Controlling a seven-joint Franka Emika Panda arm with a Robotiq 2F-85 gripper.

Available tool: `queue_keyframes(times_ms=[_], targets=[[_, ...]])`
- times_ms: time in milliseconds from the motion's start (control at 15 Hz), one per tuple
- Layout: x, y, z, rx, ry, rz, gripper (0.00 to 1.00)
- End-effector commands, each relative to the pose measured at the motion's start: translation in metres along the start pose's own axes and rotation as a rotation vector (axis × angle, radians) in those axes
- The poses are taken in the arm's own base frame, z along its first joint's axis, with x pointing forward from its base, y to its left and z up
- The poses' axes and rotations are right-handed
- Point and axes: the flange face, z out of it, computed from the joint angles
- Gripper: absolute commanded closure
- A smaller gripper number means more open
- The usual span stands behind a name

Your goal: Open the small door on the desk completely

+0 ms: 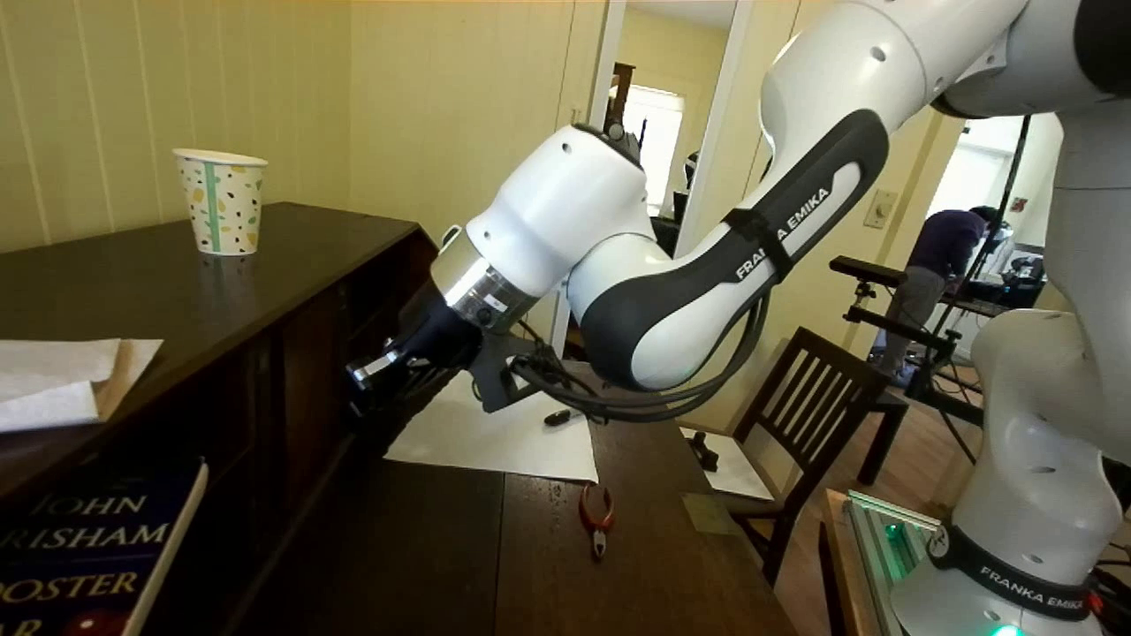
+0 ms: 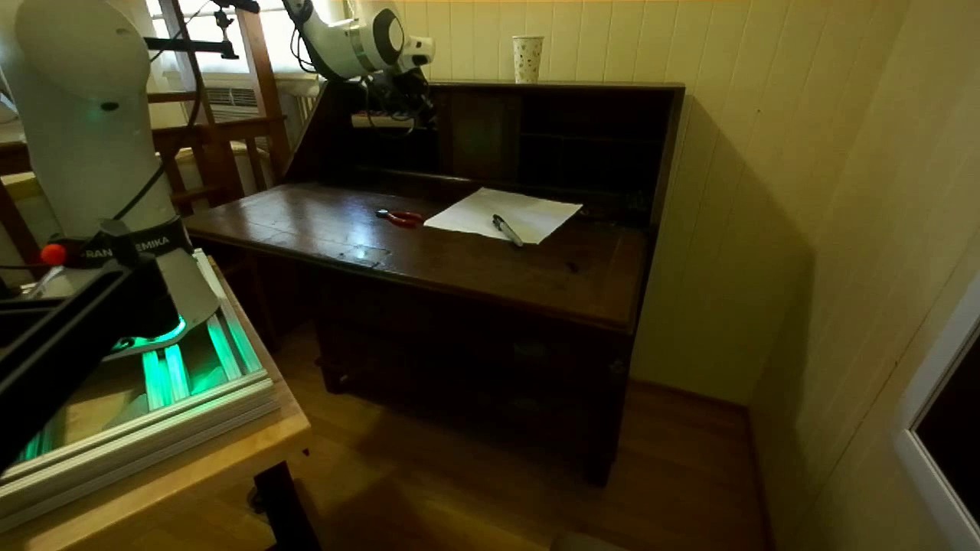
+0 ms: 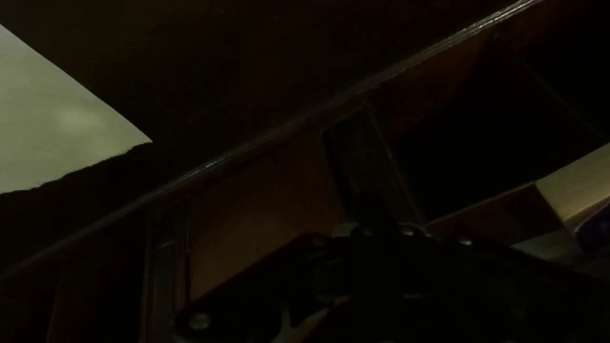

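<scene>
The small door stands upright in the raised upper section of the desk, a dark wooden panel flanked by open compartments; it seems closed, though the gloom hides any crack along its edges. It will probably feel light and rigid, its smooth finish offering little grip, and its hinge may bind. No knob can be made out, nor the hinge side, so the best hold is likely the free edge, hooked or pinched, then drawn steadily round its arc. The gripper hangs near one side edge; its jaws look brought together, nothing visibly held, and whether it touches the wood cannot be told. Lower down lie a sheet of white paper with a marker on it and red-handled pliers nearby; a patterned paper cup stands on top.
</scene>
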Motion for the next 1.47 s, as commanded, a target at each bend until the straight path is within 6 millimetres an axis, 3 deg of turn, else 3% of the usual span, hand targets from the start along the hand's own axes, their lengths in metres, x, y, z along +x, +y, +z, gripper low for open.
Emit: queue_keyframes(times_ms=[0,200,867,1400], targets=[[0.007,-0.010,0.026,0.032,0.040,0.005,1.00],[0.006,-0.018,0.037,0.058,0.045,0.006,1.00],[0.034,-0.021,0.057,0.068,0.149,-0.025,1.00],[0.047,-0.010,0.048,0.026,0.195,-0.027,1.00]])
